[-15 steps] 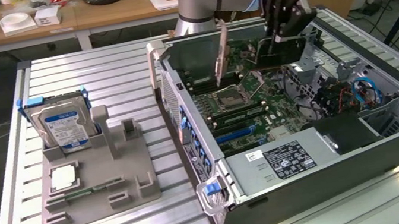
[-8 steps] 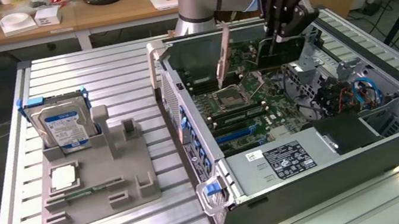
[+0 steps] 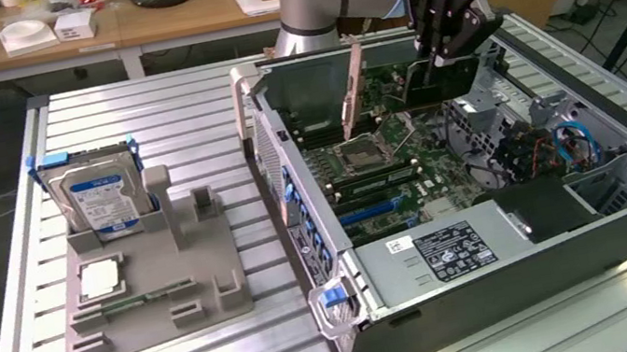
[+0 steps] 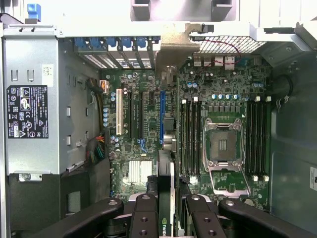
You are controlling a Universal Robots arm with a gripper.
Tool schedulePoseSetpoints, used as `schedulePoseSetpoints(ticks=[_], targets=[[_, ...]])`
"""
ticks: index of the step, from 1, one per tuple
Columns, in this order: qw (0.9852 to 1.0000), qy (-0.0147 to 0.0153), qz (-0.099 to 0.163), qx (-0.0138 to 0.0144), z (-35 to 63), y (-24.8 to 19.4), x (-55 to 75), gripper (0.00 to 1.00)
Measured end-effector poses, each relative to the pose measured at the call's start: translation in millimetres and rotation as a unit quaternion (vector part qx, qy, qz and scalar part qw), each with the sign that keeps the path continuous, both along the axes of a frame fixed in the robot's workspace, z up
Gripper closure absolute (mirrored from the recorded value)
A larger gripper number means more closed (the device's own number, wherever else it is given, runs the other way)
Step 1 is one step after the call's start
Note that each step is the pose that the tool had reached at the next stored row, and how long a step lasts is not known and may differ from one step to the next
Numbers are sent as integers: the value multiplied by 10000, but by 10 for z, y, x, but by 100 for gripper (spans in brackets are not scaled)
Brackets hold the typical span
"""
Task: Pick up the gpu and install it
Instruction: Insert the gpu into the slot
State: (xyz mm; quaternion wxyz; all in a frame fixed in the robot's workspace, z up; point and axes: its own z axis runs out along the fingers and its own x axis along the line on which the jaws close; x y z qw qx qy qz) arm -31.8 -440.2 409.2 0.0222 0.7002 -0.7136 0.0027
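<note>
The gpu (image 3: 441, 85) is held edge-down, pinched between the fingers of the gripper (image 3: 446, 58), above the motherboard (image 3: 406, 166) inside the open computer case (image 3: 497, 298). If it is lowered out of line with the blue slot (image 4: 162, 114), contacts could be damaged. Its metal bracket (image 4: 173, 47) could also be snagged on the case's rear wall.

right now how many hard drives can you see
1: the hard drive stands upright in the grey holder, on the exterior view's left of the open computer case. More could be hidden inside the case.
</note>
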Motion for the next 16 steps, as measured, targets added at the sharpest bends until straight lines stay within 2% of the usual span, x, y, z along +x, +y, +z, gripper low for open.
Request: schedulePoseSetpoints(ticks=[8, 14, 16], targets=[[10000, 0, 0, 1, -4, 1, 0, 74], [10000, 0, -51, 0, -109, 3, 0, 74], [10000, 0, -81, 0, -146, 31, -1, 74]])
